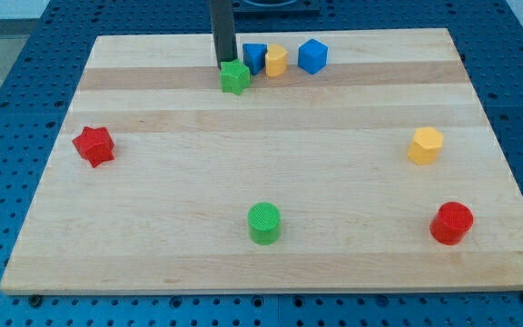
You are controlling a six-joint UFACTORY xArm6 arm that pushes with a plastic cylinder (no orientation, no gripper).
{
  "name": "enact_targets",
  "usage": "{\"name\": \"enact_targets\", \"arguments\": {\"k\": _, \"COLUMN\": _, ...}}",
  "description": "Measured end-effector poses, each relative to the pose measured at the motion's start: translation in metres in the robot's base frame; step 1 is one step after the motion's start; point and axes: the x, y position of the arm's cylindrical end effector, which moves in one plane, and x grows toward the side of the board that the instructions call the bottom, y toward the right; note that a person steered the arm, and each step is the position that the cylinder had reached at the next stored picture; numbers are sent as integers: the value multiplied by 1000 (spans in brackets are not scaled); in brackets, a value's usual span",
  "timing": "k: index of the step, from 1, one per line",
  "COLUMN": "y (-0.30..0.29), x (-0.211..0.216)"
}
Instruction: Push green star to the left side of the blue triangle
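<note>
The green star (235, 77) lies near the view's top, just left of and slightly below the blue triangle (255, 57). My tip (224, 65) stands at the star's upper left edge, touching it or nearly so. The rod rises straight up out of the view's top. A yellow block (276, 61) sits right against the blue triangle's right side.
A blue cube (312, 55) stands right of the yellow block. A red star (93, 144) lies at the view's left. A green cylinder (264, 222) sits at the bottom middle, a yellow hexagon (426, 145) at the right and a red cylinder (451, 222) at the bottom right.
</note>
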Motion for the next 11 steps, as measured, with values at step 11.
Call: {"name": "enact_targets", "arguments": {"k": 11, "y": 53, "x": 57}}
